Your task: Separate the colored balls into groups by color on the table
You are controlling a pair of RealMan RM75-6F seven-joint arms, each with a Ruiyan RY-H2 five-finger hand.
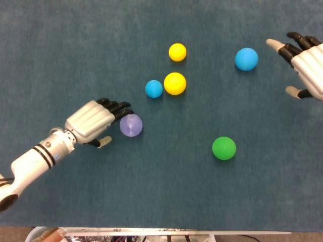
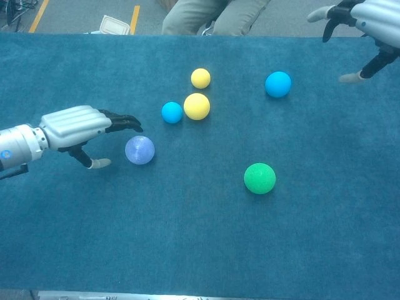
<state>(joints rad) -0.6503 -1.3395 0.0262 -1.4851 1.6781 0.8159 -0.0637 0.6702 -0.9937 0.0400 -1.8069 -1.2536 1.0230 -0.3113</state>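
On the blue table lie two yellow balls (image 1: 177, 52) (image 1: 174, 83), a small blue ball (image 1: 154, 88) beside the lower yellow one, a larger blue ball (image 1: 246, 59) at the right, a purple ball (image 1: 131, 125) and a green ball (image 1: 223, 148). My left hand (image 1: 96, 121) hovers open just left of the purple ball (image 2: 139, 150), its fingertips reaching over the ball's top edge. My right hand (image 1: 308, 70) is open at the far right, apart from the larger blue ball (image 2: 278, 84).
A seated person's legs (image 2: 215, 15) show beyond the table's far edge (image 2: 125, 35) in the chest view. A white box (image 2: 114, 25) lies on the floor there. Bare cloth spreads across the front half of the table.
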